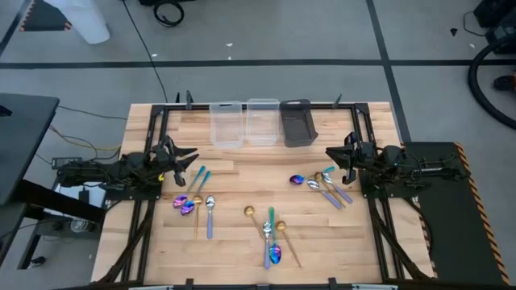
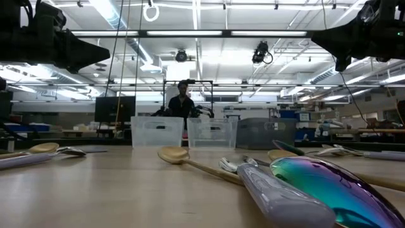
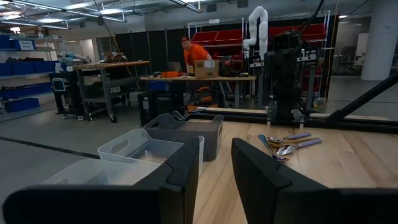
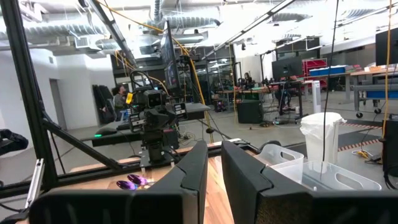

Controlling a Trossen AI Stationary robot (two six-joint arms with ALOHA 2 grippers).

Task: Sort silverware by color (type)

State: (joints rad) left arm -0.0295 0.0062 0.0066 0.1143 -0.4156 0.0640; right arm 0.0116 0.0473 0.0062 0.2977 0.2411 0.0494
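silverware [image 1: 270, 234] scattered in three groups on table [image 1: 242, 266]. left gripper [image 1: 187, 159] and right gripper [image 1: 332, 155] raised, slightly open, empty.

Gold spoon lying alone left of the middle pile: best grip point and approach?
Take the gold spoon at mid-handle, from straight above, fingers across the shaft. It lies flat; its bowl end is clear, but the handle's far end runs into the pile, so probably stay up-handle.

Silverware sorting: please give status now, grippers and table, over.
Left gripper and right gripper parked at table sides, jaws slightly open, empty. Silverware unsorted, three loose clusters on table. Bins at back edge, nothing blocking.
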